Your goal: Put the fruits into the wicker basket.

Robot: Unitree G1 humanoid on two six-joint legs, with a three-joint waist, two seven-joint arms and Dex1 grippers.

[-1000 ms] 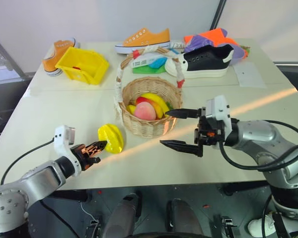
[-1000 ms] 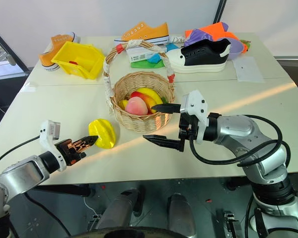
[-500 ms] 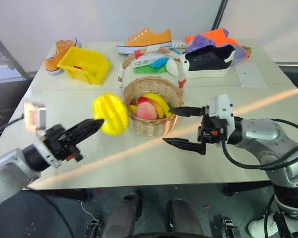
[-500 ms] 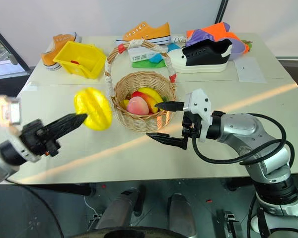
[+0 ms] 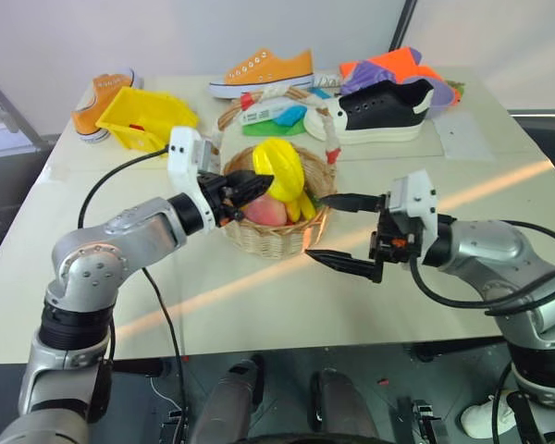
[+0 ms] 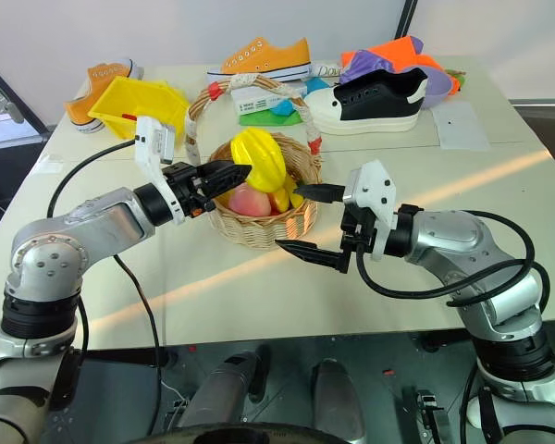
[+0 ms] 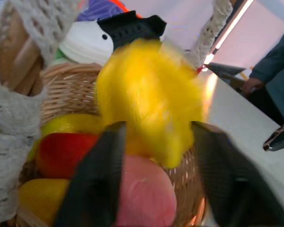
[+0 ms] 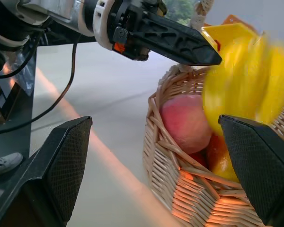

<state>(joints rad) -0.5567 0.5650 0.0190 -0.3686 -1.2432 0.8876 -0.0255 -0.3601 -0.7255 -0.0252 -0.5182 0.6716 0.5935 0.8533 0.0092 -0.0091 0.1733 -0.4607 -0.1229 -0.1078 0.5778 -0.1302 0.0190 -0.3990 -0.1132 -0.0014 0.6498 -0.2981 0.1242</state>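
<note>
The left gripper (image 5: 252,185) reaches level over the basket (image 5: 279,233) rim from the left, jaws parted, the star fruit (image 5: 279,170) blurred just off their tips above the peach (image 5: 266,212). The right gripper (image 5: 340,231) hovers beside the basket's right side over the tabletop (image 5: 259,305), jaws spread wide, holding nothing.

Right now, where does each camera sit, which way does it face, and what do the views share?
Left and right eye views: on the head, facing forward and down over the cream table; both arms show.
Left wrist view: along the left pincer at the bright yellow ridged star fruit over the round tan wicker basket; own fingers show.
Right wrist view: along the right pincer at the basket; own fingers show.
All share the star fruit, the basket and the fuzzy pink peach.
</note>
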